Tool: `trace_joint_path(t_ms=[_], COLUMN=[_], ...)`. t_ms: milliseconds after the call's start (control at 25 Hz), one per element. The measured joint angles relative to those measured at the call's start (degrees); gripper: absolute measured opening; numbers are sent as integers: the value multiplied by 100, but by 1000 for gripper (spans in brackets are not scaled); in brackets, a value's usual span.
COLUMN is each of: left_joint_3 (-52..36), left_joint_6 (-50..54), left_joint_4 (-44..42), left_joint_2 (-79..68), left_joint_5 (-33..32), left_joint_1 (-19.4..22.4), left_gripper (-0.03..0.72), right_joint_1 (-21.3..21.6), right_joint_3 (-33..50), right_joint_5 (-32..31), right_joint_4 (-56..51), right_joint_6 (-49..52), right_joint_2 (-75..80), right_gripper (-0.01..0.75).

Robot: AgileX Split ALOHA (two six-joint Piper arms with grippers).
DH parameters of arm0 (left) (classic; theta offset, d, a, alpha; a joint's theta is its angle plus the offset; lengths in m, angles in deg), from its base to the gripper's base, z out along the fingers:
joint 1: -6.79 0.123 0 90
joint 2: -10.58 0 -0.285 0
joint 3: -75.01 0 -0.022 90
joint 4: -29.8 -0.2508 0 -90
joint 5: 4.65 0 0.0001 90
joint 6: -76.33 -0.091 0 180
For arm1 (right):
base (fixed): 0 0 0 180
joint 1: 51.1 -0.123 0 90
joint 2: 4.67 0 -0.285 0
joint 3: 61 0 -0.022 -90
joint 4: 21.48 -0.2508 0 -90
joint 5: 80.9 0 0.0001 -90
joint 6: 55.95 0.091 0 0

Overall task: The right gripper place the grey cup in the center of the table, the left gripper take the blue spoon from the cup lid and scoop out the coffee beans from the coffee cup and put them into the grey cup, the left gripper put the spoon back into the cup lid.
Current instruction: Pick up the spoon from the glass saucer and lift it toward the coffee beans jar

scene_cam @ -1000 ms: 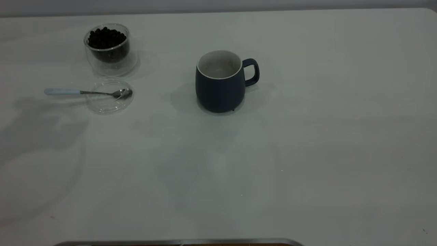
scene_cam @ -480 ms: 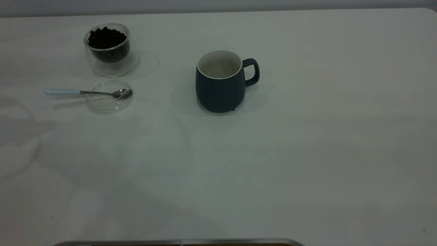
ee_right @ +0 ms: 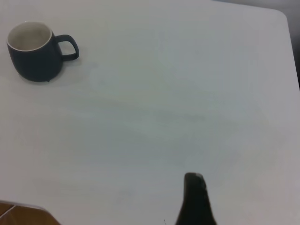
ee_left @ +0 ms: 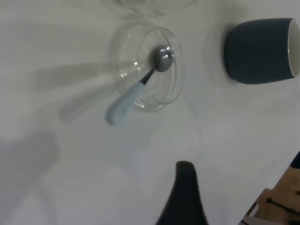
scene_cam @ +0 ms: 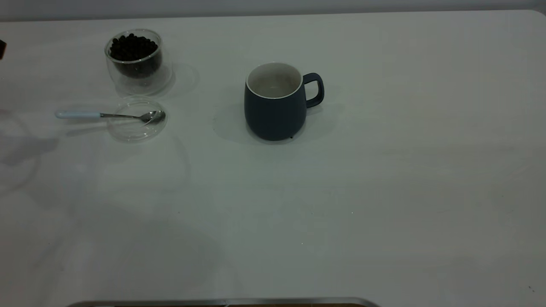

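Near desk (scene_cam: pixel 384 192) centre: grey cup (scene_cam: pixel 275 108) upright, placed, handle toward right edge. Near far-left corner: coffee cup (scene_cam: pixel 137 59), heaped coffee beans (scene_cam: pixel 133 46). Just beside it, nearer front edge: cup lid (scene_cam: pixel 136 119), blue spoon (scene_cam: pixel 106 115) bowl resting in lid, handle overhanging rim, long axis parallel to far edge, pointing at left edge. Left jaws (ee_left: pixel 185 187) nearer, above desk, handle end nearest; opening cannot be told. Right jaws (ee_right: pixel 194 197) well apart, opening cannot be told.

Looks like a robot lab or test setup: plain white desk (scene_cam: pixel 384 192) filling the frame, bare pale wall strip (scene_cam: pixel 273 6) along the top edge, black end effector (ee_left: pixel 185 197) tip at lower centre of the wrist frame.
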Motion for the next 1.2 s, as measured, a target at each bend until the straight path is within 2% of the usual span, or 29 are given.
trace_joint_path(t_ms=[400, 680, 1200], left_joint_3=[1158, 1351, 1382], left_joint_6=[153, 165, -26], left_joint_4=[-187, -66, 482], left_joint_2=[-1302, -1699, -1934], left_joint_5=[-65, -65, -65], left_joint_1=[44, 9, -657], left_gripper=[711, 711, 711], right_joint_1=[0, 0, 0], right_joint_3=[0, 0, 0], right_joint_5=[0, 0, 0], right_joint_4=[0, 0, 0], right_joint_6=[0, 0, 0], right_joint_2=[-17, -17, -17], right_gripper=[590, 590, 590])
